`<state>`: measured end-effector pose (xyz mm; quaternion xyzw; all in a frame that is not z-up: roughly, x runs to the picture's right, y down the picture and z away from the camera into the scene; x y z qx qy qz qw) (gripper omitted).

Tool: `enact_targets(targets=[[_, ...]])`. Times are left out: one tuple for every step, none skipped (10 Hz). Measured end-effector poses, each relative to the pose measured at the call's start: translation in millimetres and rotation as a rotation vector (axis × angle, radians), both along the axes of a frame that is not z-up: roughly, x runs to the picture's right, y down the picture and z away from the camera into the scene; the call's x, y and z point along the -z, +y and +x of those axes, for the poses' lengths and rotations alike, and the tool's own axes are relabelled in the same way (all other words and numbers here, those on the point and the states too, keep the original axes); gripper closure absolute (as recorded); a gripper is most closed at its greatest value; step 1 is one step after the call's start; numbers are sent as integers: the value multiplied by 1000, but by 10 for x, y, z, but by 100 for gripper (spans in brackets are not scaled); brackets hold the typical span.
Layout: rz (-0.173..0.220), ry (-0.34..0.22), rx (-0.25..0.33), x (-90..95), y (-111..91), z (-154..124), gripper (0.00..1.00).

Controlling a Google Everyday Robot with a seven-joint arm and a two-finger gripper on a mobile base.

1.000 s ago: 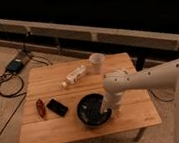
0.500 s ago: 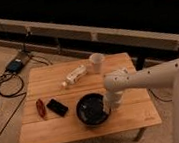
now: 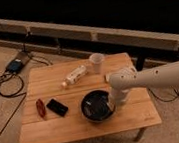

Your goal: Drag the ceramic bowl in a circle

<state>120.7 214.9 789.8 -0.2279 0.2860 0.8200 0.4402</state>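
Observation:
The ceramic bowl (image 3: 96,108), wide, round and glossy black, sits on the wooden table (image 3: 66,130) near its front edge, right of the middle. My white arm reaches in from the right and bends down to the bowl. My gripper (image 3: 111,103) is at the bowl's right rim, shut on it. The fingertips are partly hidden by the wrist and the dark bowl.
A white cup (image 3: 97,62) stands at the back of the table. A white bottle (image 3: 76,75) lies on its side left of the cup. A flat black object (image 3: 57,107) and a red object (image 3: 39,106) lie left of the bowl. Cables (image 3: 0,92) cross the floor at the left.
My gripper has closed at the bowl's right rim. The arm and the bowl have moved a little to the right and toward the back of the table.

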Motion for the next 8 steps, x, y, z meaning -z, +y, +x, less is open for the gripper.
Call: enact_targets(targets=[[19, 22, -13, -6, -79, 86, 92], [30, 33, -16, -18, -131, 136, 92], [39, 42, -17, -37, -182, 183, 92], [52, 50, -15, -79, -266, 218, 92], [63, 48, -2, -149, -379, 192, 92], [71, 37, 10, -193, -447, 148, 92], [79, 12, 38, -275, -557, 29, 92], [83, -15, 63, -342, -631, -98, 92]])
